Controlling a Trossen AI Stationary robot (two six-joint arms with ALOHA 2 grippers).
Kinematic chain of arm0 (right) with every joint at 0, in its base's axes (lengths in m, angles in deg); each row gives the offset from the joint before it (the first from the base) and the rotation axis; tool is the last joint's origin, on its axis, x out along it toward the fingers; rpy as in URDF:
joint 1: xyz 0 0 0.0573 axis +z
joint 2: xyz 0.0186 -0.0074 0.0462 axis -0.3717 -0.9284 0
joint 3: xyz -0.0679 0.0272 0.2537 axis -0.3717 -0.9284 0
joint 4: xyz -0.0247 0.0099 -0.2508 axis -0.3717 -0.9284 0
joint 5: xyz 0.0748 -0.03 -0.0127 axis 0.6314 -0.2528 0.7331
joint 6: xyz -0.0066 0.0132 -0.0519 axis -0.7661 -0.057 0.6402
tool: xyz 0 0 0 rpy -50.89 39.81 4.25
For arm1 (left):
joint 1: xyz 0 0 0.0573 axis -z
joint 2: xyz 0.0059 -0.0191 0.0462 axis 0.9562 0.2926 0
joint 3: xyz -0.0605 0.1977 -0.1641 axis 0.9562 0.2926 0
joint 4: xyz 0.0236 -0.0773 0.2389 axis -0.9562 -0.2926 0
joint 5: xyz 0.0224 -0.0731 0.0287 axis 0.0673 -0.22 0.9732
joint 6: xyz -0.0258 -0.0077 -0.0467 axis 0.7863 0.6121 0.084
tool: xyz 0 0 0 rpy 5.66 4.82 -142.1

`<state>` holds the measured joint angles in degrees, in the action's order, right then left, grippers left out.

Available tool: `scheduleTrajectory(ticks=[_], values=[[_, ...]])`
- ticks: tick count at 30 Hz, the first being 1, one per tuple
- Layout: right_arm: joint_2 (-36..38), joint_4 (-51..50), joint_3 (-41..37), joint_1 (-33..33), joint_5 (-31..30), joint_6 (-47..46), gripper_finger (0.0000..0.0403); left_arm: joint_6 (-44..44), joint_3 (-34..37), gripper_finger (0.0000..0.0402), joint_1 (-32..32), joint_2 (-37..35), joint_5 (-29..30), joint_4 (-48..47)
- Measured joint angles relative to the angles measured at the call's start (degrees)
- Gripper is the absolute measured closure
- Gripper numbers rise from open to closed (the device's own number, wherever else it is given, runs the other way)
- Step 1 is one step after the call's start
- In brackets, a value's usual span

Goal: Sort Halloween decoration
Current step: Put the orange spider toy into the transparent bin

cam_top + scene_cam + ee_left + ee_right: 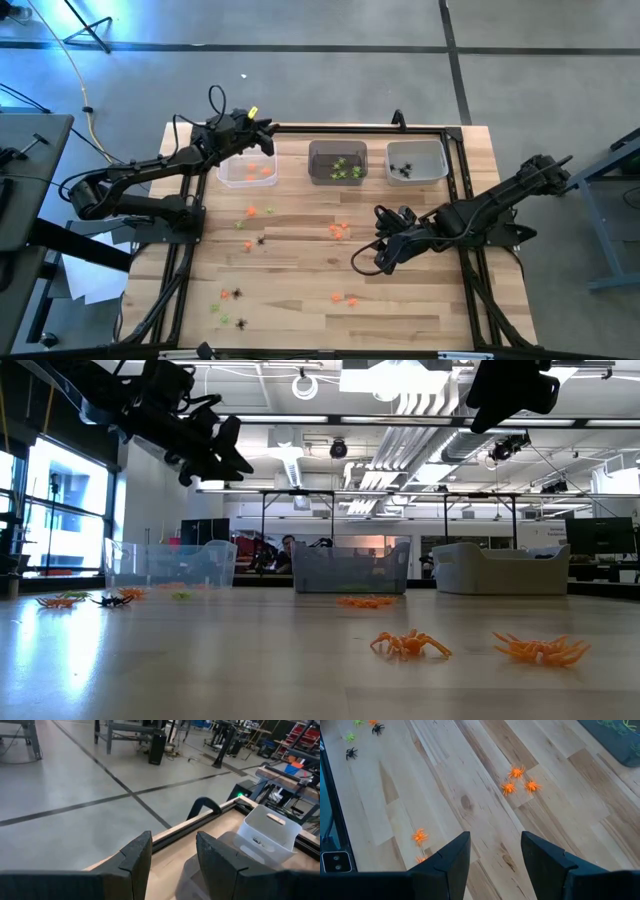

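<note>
The Halloween decoration lies scattered on the wooden table: orange trinkets (340,230) (519,780) mid-table, black spiders (262,240) (351,753) and lime-green ones (218,310) toward the left and near side. Three bins stand in a row at the far edge. The left bin (246,168) holds orange pieces, the middle bin (336,162) green ones, and the right bin (416,160) black spiders. My left gripper (266,135) (172,845) hovers open above the left bin's far edge, pointing nearly level. My right gripper (378,239) (495,847) hangs open above bare wood, near two orange trinkets (420,837).
A black frame rail (360,128) runs along the table's far edge, with a clamp (202,806) on it. More orange trinkets (410,645) lie close to the near edge. Bare wood stretches between the bins and the scattered pieces.
</note>
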<state>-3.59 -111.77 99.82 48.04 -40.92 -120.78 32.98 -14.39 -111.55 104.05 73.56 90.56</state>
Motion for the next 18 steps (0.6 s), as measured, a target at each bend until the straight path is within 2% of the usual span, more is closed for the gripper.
scheduleTrajectory(ticks=[11,14,18], values=[[0.02,0.00,0.00,0.00,0.00,0.00,0.0231,0.09,0.00,0.0261,0.00,0.00,-7.46,-0.16],[0.02,0.00,0.00,0.00,0.00,0.00,0.0231,3.13,0.00,0.0261,0.00,0.00,-11.61,-0.11],[0.00,0.02,0.00,0.00,0.00,0.02,0.0231,6.96,0.00,0.0261,0.66,0.00,-21.07,0.96]])
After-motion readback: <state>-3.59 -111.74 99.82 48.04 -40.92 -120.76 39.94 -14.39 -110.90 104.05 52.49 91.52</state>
